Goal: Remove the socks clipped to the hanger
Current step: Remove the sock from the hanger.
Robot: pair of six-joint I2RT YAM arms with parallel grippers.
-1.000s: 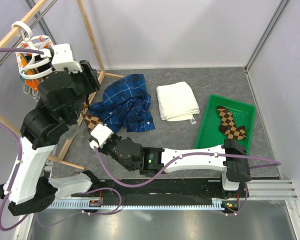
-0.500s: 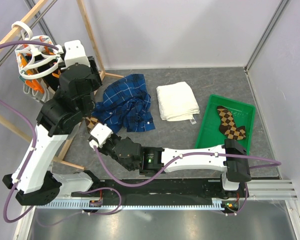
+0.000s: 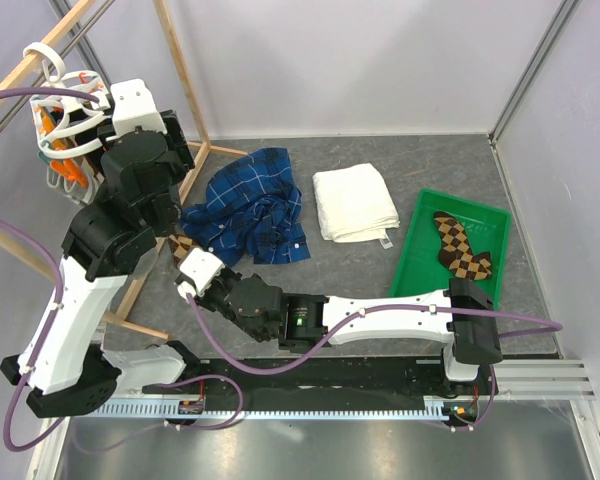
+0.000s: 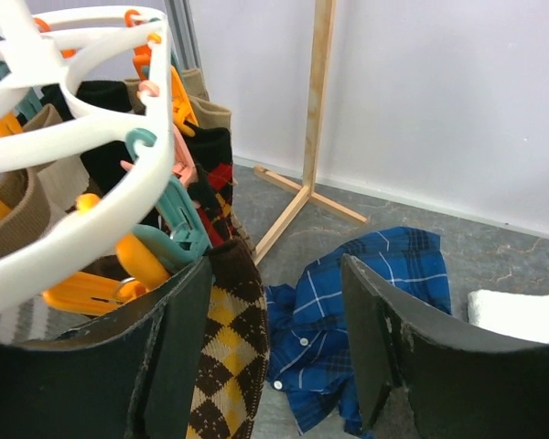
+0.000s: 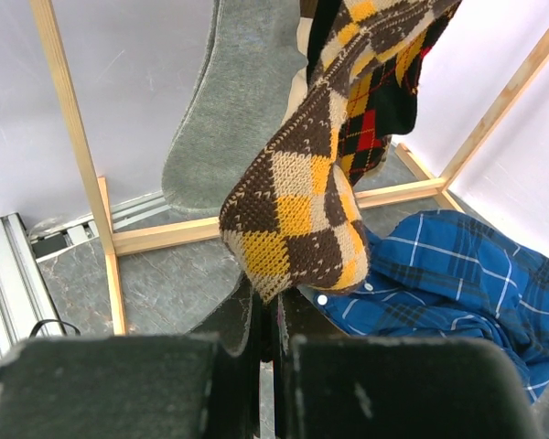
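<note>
The white round hanger hangs on the wooden rack at the far left, with orange and teal clothespins. Several socks are clipped to it. A brown-yellow argyle sock hangs from a teal clip, against the inner face of one left finger. My left gripper stands open beside the hanger, with only that sock's edge between its fingers. My right gripper is below, shut on the toe tip of that argyle sock. A grey sock hangs behind it.
A blue plaid shirt lies on the floor under the rack. Right of it lies a folded white towel. A green tray at the right holds one argyle sock. Wooden rack poles stand around the hanger.
My left arm swung its wrist a little toward the hanger to stand beside the argyle sock, and its jaws widened slightly. The right arm has not moved.
</note>
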